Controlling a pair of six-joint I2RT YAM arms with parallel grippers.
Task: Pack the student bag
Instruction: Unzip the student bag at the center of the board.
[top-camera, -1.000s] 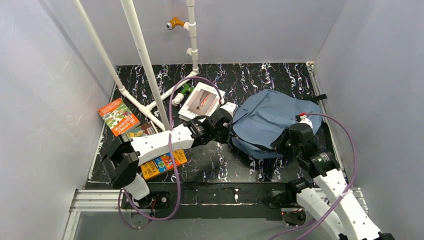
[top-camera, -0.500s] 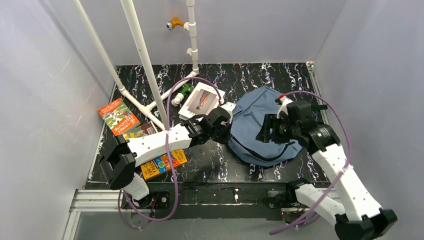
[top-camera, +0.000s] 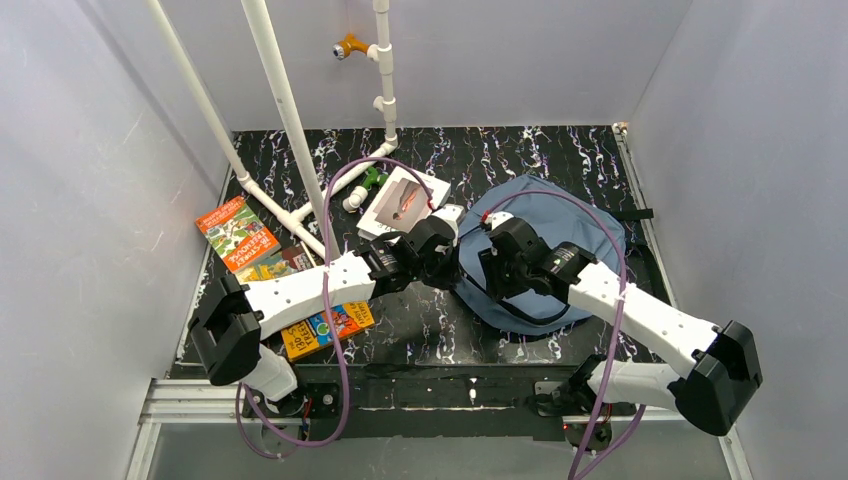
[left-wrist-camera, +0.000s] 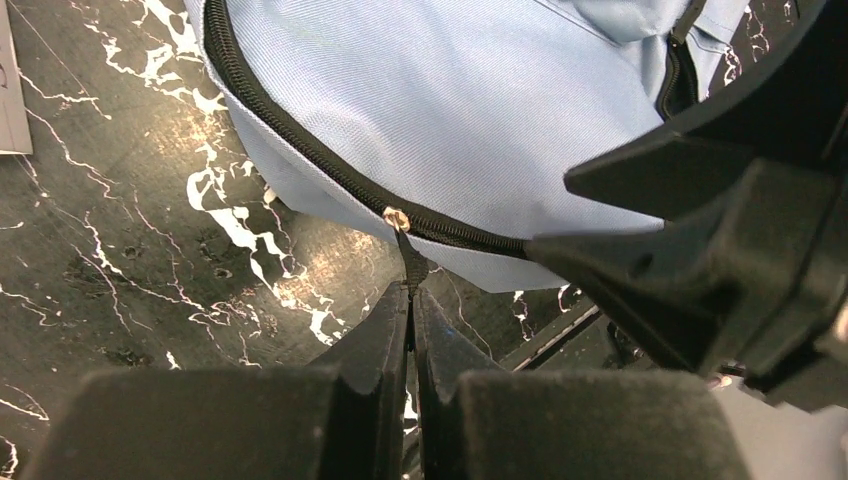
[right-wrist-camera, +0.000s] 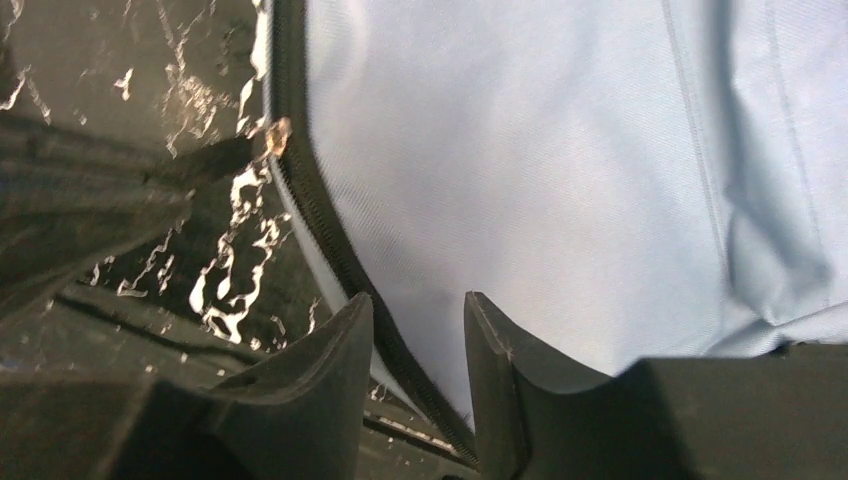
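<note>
The dusty-blue student bag lies flat at the right middle of the table, its black zipper closed along the near-left edge. My left gripper is at the bag's left edge, shut on the black zipper pull below the brass slider. It shows shut in the left wrist view. My right gripper hovers over the bag's left side, open and empty. In the right wrist view its fingers straddle the zipper line and blue fabric.
A white book lies left of the bag. Orange and green books and more books lie at the left. White pipes slant over the left half. A green and white fitting sits by the book.
My right arm has swung left from the bag's right side across the bag to its left edge, close to the left gripper. The left gripper has stayed at the zipper.
</note>
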